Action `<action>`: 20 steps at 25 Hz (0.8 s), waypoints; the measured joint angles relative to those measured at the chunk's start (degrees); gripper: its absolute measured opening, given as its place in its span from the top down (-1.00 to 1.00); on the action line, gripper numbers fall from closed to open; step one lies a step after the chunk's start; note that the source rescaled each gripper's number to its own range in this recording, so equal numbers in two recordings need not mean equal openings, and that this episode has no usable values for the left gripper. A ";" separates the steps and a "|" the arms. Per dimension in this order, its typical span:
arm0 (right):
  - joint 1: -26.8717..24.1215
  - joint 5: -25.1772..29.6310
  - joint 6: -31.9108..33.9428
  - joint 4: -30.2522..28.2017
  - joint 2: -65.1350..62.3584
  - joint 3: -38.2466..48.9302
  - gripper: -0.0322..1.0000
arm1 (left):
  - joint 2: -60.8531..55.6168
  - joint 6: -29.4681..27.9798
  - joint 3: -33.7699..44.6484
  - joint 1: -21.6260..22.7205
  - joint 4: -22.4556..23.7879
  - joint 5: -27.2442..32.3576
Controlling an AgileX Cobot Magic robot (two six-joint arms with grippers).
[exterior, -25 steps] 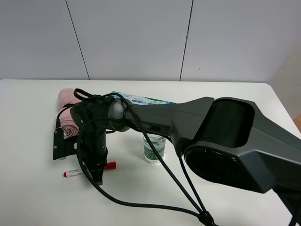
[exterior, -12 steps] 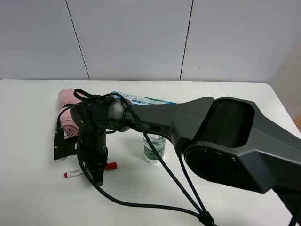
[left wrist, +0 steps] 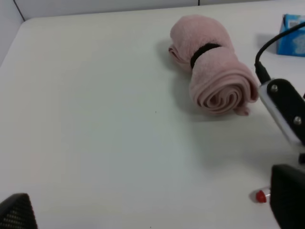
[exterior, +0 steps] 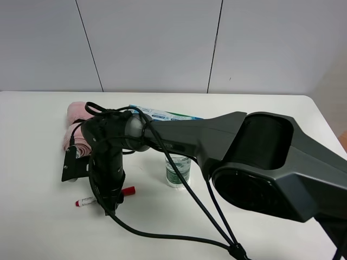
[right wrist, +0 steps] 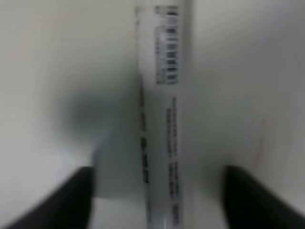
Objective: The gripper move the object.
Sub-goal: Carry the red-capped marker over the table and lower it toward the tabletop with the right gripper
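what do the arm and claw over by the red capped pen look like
Bulky matte dark grey arm with rounded housings, narrowing toward the wrist. Thin black cables loop off it. It ends in a black two-fingered gripper, with a black plate with silver screws beside it.

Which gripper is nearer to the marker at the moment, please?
Right. The right gripper sits directly over the marker, with one finger on either side of its barrel. The left gripper is farther off, with bare table between it and the marker's end.
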 joint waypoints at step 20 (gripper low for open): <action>-2.44 3.10 24.22 1.17 -11.08 -0.11 -0.95 | 0.00 0.00 0.00 0.00 0.00 0.00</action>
